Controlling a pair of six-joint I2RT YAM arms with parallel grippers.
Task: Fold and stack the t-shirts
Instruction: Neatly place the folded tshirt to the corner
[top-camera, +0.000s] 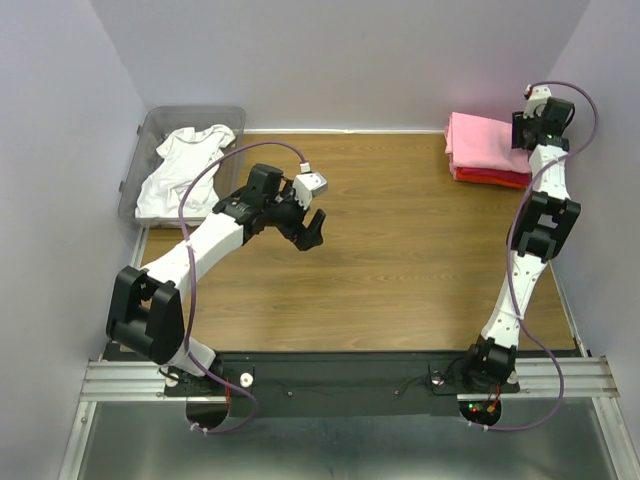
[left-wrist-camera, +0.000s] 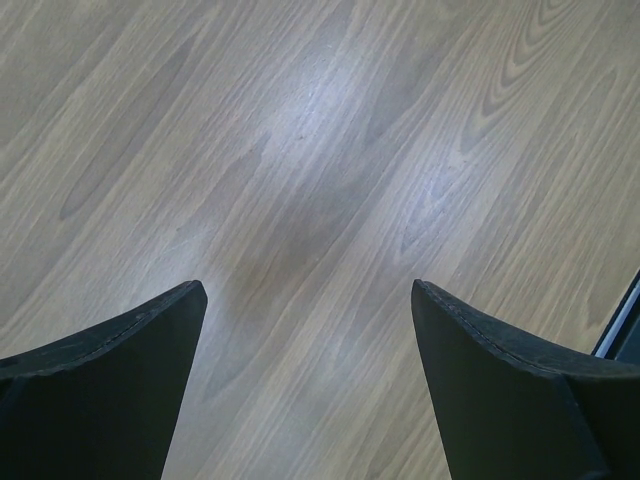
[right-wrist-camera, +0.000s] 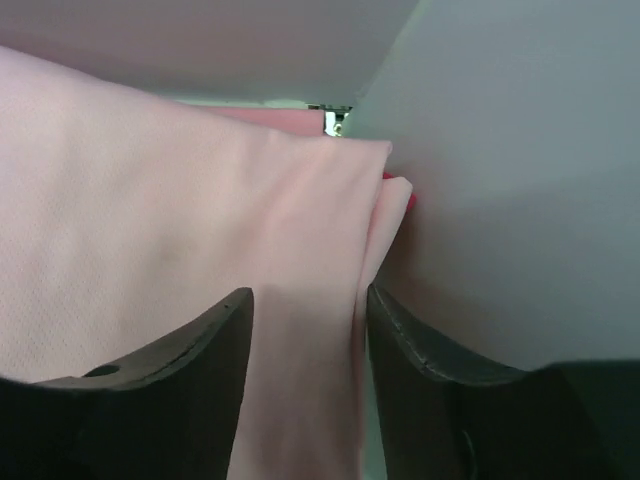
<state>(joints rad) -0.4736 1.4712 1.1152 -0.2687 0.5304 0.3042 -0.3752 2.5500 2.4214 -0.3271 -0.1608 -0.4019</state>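
Pink t-shirt (right-wrist-camera: 150, 220) within parted claw (right-wrist-camera: 308, 292)

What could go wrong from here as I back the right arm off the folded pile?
1. An edge of the light pink folded cotton t-shirt lies between the parted jaws of the right tool; retreating sideways could snag it and undo the fold.
2. A dragged top layer could also skew the red-orange folded shirts beneath it, close to the far right edge of the wooden table.
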